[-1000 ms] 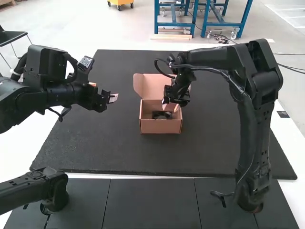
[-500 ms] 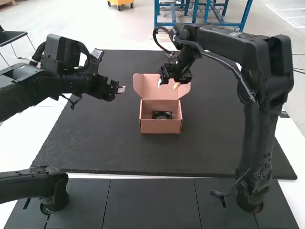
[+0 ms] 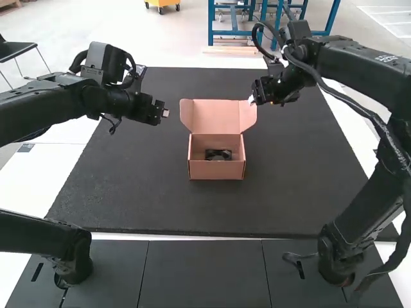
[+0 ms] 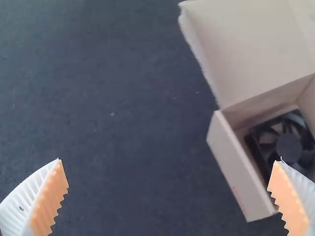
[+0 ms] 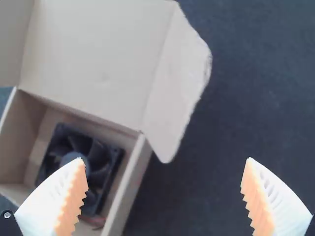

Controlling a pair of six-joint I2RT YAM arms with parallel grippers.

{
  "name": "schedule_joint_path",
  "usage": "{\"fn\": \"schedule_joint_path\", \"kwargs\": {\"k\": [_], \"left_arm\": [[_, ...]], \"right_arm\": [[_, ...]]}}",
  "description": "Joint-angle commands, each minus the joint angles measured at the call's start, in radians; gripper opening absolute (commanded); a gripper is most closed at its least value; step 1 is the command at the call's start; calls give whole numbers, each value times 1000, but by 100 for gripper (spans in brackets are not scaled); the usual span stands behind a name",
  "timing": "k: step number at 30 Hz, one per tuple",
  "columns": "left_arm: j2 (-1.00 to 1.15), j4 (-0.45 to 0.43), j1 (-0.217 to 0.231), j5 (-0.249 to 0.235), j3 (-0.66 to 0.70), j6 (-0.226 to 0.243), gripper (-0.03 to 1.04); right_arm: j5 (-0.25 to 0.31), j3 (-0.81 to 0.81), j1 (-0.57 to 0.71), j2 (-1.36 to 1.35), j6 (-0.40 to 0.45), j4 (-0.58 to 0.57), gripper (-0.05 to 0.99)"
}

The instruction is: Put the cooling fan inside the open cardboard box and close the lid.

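From my left wrist the cooling fan (image 4: 285,145) shows only in part. A wall of the cardboard box (image 4: 231,152) hides one side, a finger (image 4: 289,201) of my left gripper (image 4: 166,172) covers a corner, and the view's edge cuts off the rest. The lid (image 4: 246,49) runs out of view too. From my right wrist, a finger (image 5: 61,201) of my right gripper (image 5: 165,169) covers part of the fan (its blades too dim to count). From above, the box's front wall hides most of it.
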Motion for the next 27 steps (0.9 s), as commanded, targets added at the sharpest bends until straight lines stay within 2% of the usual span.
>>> {"fn": "schedule_joint_path", "kwargs": {"k": [1, 4, 8, 15, 27], "left_arm": [[48, 29, 53, -18, 52, -8, 96], [108, 58, 93, -18, 73, -7, 96], [177, 92, 119, -18, 107, -5, 96], [281, 129, 116, -18, 161, -5, 96], [401, 182, 114, -18, 236, -5, 96]], "right_arm": [[-2, -44, -28, -35, 18, 47, 70], [-15, -77, -31, -35, 48, 126, 70], [-21, -102, -28, -17, 66, 207, 70], [-41, -90, -28, 52, 86, 248, 70], [-47, -34, -28, 121, 86, 250, 70]]}}
